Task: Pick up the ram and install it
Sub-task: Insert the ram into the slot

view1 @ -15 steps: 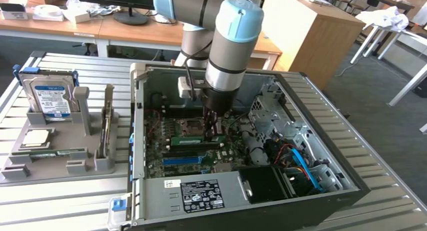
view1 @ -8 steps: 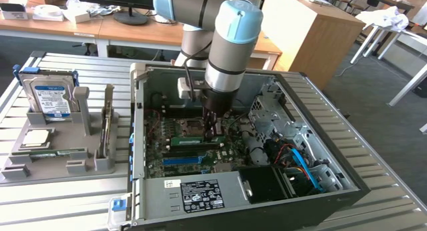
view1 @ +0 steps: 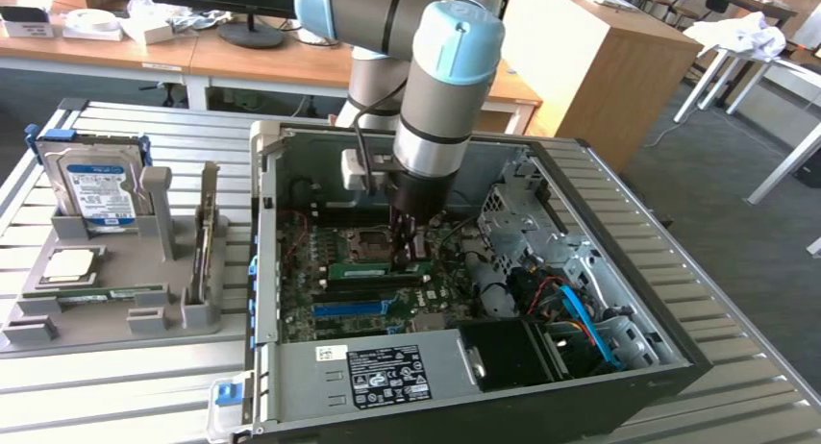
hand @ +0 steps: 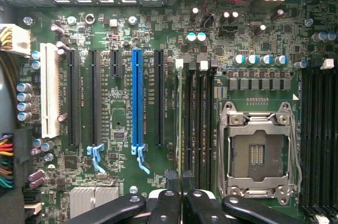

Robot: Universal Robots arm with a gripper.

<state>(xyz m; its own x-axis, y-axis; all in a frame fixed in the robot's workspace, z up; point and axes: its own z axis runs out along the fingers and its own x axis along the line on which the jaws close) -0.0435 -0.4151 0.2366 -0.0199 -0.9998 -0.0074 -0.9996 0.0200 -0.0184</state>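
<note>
The ram (view1: 372,268), a long thin green circuit-board stick, is standing on edge inside the open black computer case (view1: 616,372), along the green motherboard's (view1: 336,314) memory slots beside the silver processor socket (hand: 257,152). The robot's black gripper (hand: 179,175) is pinching it, fingers drawn almost together on the thin board. Installing is looking like the step in hand; whether the stick is seated I cannot tell. Pressing it home would be calling for a straight, level push, both ends meeting the white clips (hand: 179,64). In the exterior view, a grey holder block (view1: 77,319) carrying a blue-labelled hard drive (view1: 92,189) is sitting at nine o'clock of the case on the ribbed metal table (view1: 129,386); a wooden desk (view1: 257,55) is running at eleven o'clock, a wooden cabinet (view1: 597,69) at one.
</note>
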